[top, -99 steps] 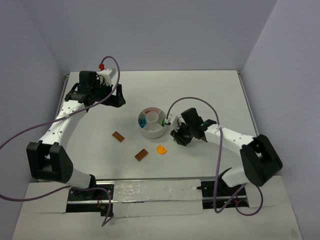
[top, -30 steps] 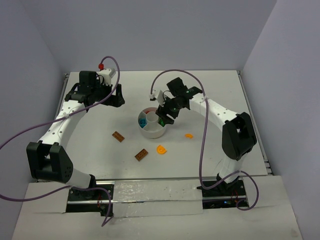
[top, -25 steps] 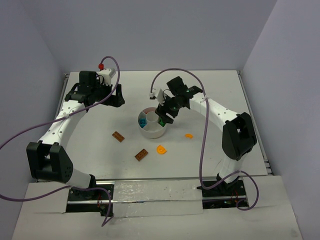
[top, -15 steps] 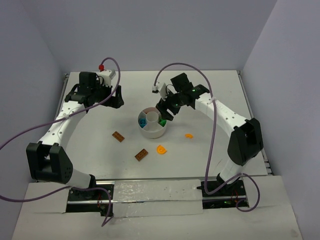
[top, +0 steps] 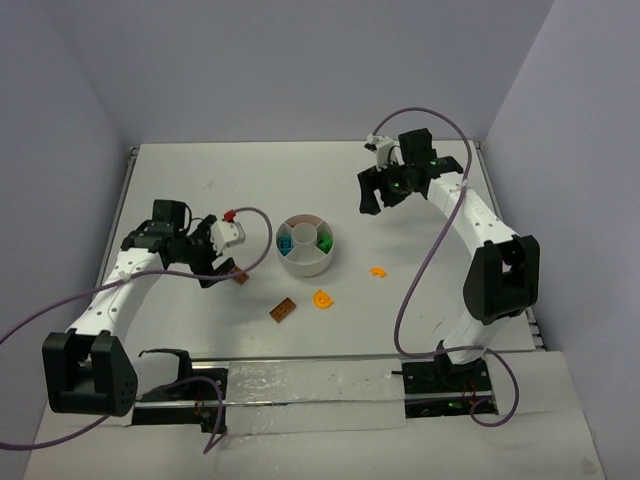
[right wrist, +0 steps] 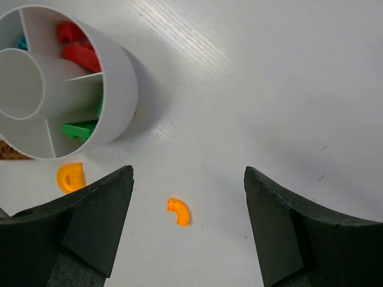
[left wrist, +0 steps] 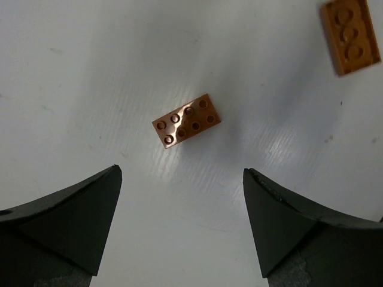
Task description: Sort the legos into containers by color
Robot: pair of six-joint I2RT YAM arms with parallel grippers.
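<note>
The white dish sits mid-table with teal, green and red legos in its wedges. In the right wrist view its rim shows red legos and a green lego inside. A brown lego lies on the table just ahead of my open left gripper, which is empty. In the top view this gripper is beside that brick. A second brown lego lies nearer the front. My right gripper hangs open and empty behind and right of the dish.
Two orange pieces lie loose: a curved one right of the dish and a half-round one in front of it. In the top view they sit at the curved piece and the half-round piece. Cables loop over both arms.
My left arm swung from the back left down to the brown lego. My right gripper left the green lego in the dish and drew back to the far right, opening wider.
</note>
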